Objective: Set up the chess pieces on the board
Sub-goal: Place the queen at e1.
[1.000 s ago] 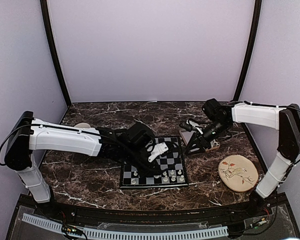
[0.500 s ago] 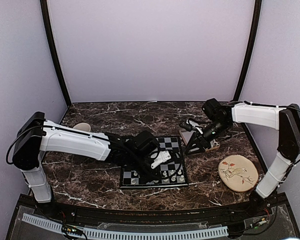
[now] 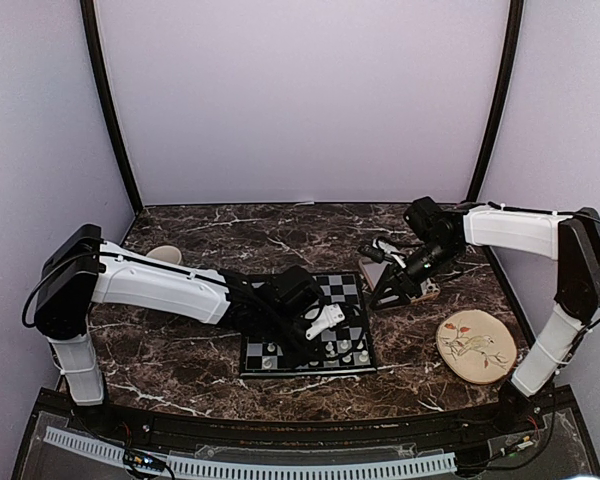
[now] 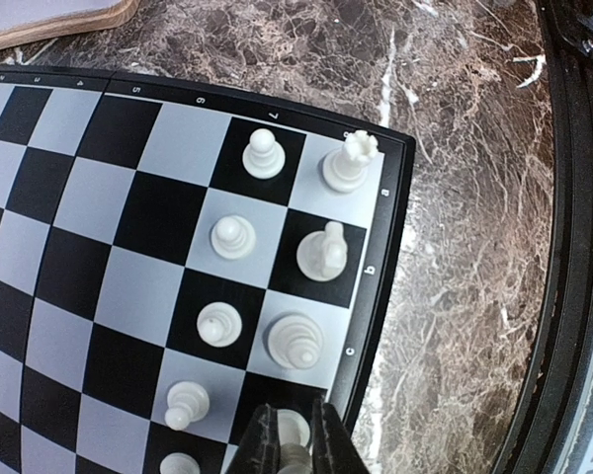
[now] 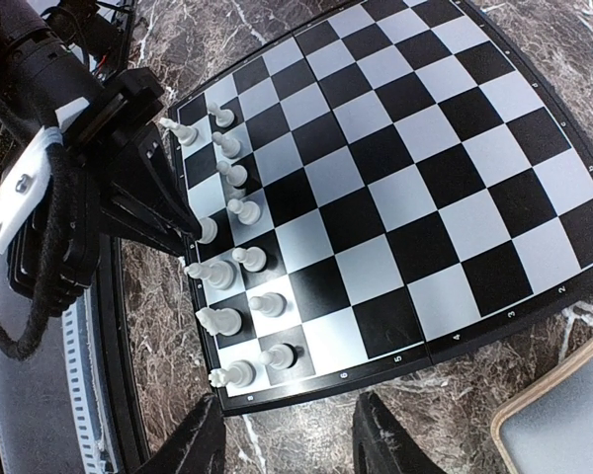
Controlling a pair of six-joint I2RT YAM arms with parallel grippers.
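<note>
The board (image 3: 345, 290) is laid flat on the dark marble table (image 3: 180, 350), roughly in the middle. The little white chess pieces (image 4: 232, 237) are all lined up in the two rows nearest the arm bases, and the rest of the squares are left bare. From the left wrist view, a piece with a notched top (image 4: 349, 163) can be seen on the corner square. A pawn (image 4: 264, 155) is right beside it, and more pieces are paired off square by square down that edge.

The left claw (image 4: 295, 413) is reached out low over that near edge and is pinched narrow on a single white piece (image 4: 293, 430). That piece is held in the outermost row, just beside the black rim. Whether its base is actually touching the square can't be told, since the fingers (image 4: 262, 444) are in the way. The same grip is caught from the right wrist view, where the dark fingertips are closed on the piece at the board's edge.

The right claw (image 5: 290, 399) is partly open with nothing held between its fingers. It's hung just off the board's right side, next to a grey tray (image 5: 563, 425) with a wooden rim. A round plate (image 3: 473, 345) with a bird drawn on it is parked on the table further right, well apart from the board.
</note>
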